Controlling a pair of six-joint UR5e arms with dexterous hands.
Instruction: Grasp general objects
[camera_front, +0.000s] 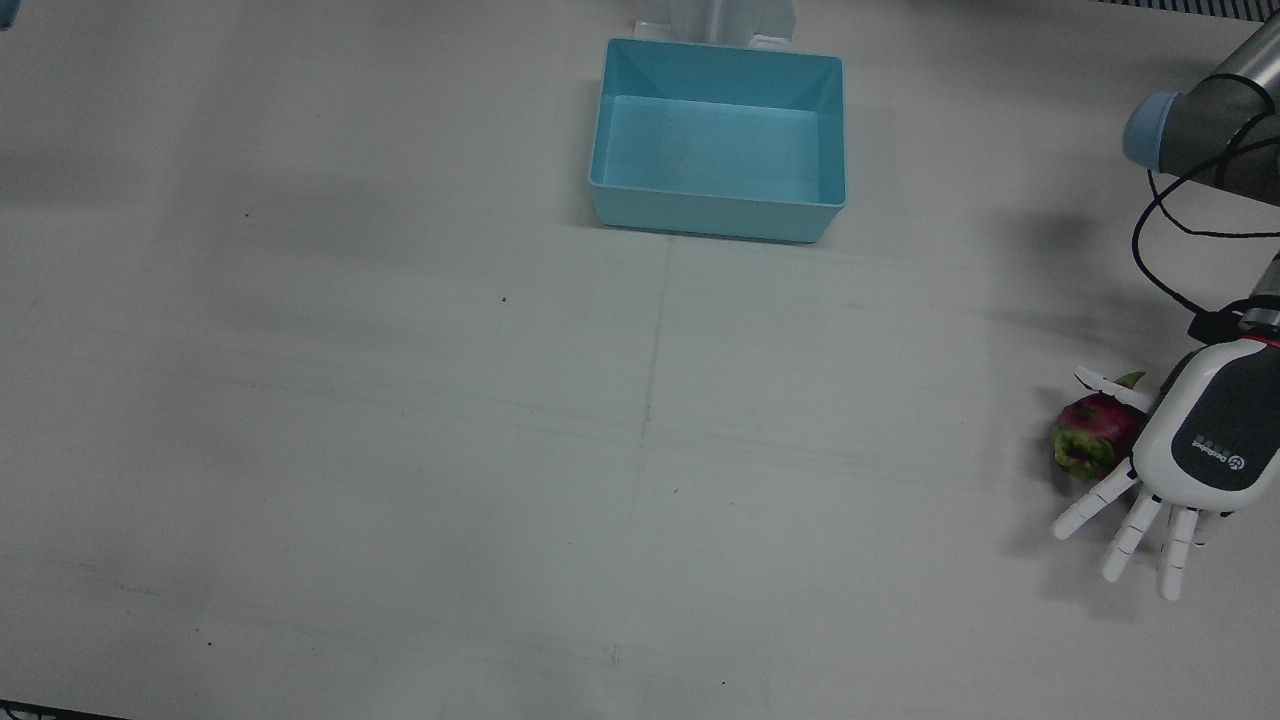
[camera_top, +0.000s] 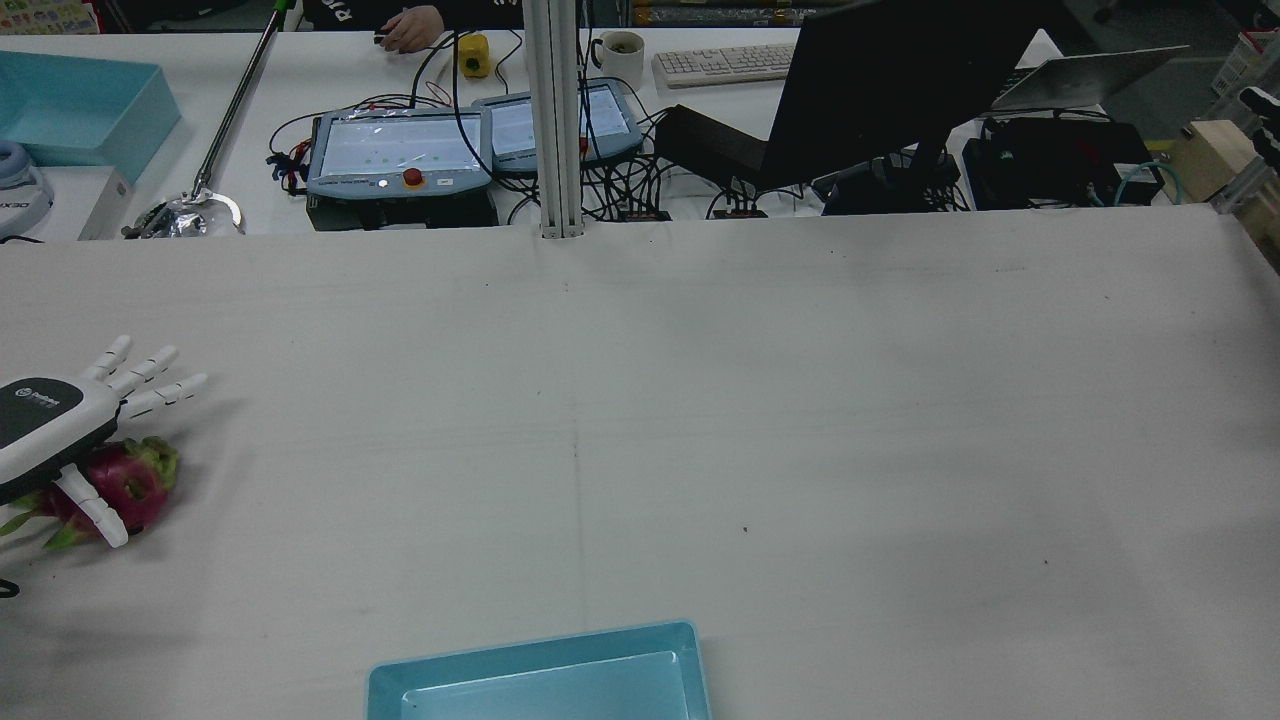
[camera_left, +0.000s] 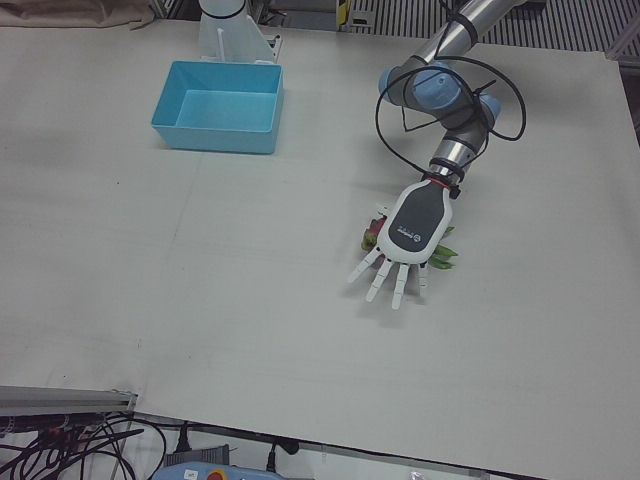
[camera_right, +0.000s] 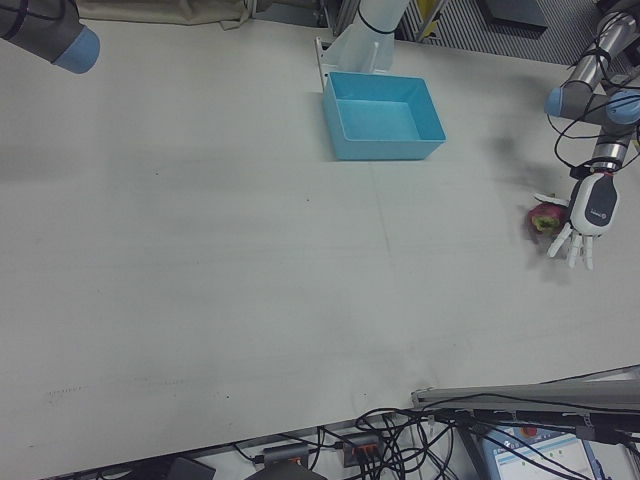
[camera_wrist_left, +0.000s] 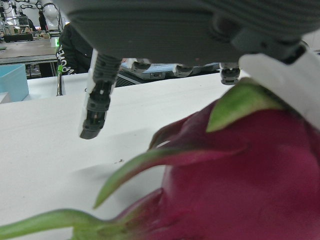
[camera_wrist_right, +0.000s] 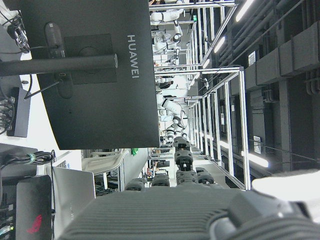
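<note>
A magenta dragon fruit (camera_front: 1090, 445) with green scales lies on the white table near the edge on my left arm's side. My left hand (camera_front: 1200, 440) hovers palm down right over it, fingers spread and straight, thumb out beside the fruit. The rear view shows the same hand (camera_top: 50, 420) covering part of the fruit (camera_top: 135, 480). In the left hand view the fruit (camera_wrist_left: 240, 185) fills the lower frame, and the fingers (camera_wrist_left: 97, 107) hang above it without wrapping it. Of my right hand only the palm (camera_wrist_right: 175, 215) and fingers show, in its own view.
A light blue bin (camera_front: 720, 205) with nothing in it stands at the table's middle near the pedestals. My right arm's elbow (camera_right: 50, 30) sits at the far corner. Beyond the table are a monitor (camera_top: 900, 80), pendants (camera_top: 400, 155) and cables.
</note>
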